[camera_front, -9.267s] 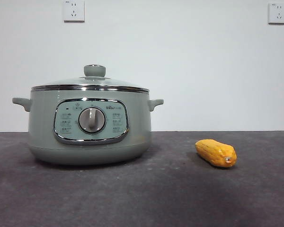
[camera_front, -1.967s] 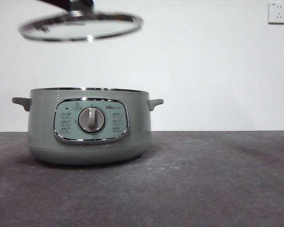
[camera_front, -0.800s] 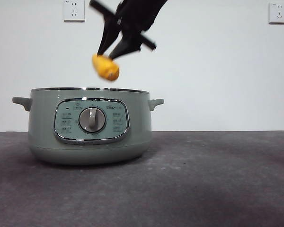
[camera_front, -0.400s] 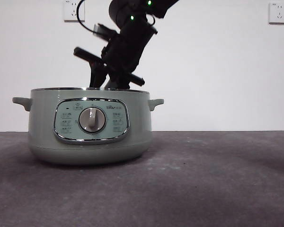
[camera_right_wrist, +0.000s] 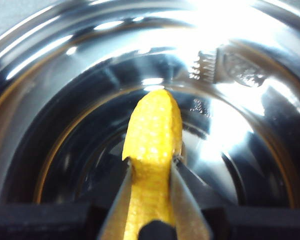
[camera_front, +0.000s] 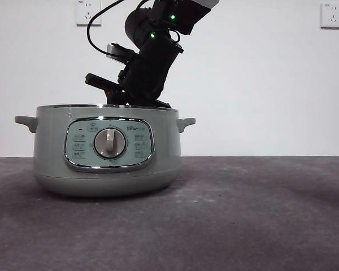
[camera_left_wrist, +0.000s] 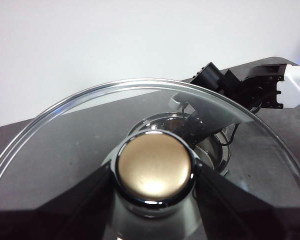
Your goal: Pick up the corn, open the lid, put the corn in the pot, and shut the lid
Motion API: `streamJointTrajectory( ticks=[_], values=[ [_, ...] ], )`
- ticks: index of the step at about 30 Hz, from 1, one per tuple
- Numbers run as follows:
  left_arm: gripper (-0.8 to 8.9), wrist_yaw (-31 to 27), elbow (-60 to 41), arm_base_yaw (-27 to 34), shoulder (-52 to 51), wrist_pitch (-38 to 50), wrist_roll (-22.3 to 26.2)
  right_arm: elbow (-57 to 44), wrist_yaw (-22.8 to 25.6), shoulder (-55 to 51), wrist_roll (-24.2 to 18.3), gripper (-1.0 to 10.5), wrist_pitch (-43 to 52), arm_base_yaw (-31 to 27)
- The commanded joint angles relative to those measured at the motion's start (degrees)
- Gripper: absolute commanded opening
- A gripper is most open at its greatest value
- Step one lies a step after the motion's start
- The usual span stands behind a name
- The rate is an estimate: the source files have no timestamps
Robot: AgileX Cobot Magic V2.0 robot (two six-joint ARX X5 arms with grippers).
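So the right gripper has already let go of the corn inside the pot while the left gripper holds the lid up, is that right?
Not quite. In the right wrist view the right gripper is shut on the corn inside the pot; it has not let go. The left gripper does hold the lid up by its knob.

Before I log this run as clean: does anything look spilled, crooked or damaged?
Nothing stands out. The pot sits level, the right pincer holds the corn inside it, and the left pincer holds the lid by its knob, intact.
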Motion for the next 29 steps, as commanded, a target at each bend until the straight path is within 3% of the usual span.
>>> streamJointTrajectory(
  ticks=[1,5,8,10,23,29],
  values=[
    [-0.08,0.31,0.37,-0.07,-0.55,2.27,-0.28,0.09,0.09,1.73,-1.14,-0.2,-0.90,0.37],
    [-0.08,0.33,0.37,-0.07,-0.55,1.99,-0.35,0.09,-0.02,1.75,-1.07,0.5,-1.40,0.39],
    [-0.08,0.33,0.37,-0.07,-0.55,1.99,-0.59,0.09,-0.02,1.75,-1.09,2.6,-1.92,0.37],
    [-0.08,0.35,0.37,-0.07,-0.55,2.01,-0.70,0.09,-0.57,1.75,-1.07,3.3,-2.14,0.37],
    [-0.08,0.28,0.37,-0.07,-0.13,2.29,-0.68,2.25,-0.35,-1.07,-0.50,3.3,-4.04,0.33],
    [-0.08,0.48,0.37,-0.07,1.99,3.39,-0.61,5.07,4.57,-8.26,-0.94,3.3,-9.75,0.31]
  ],
)
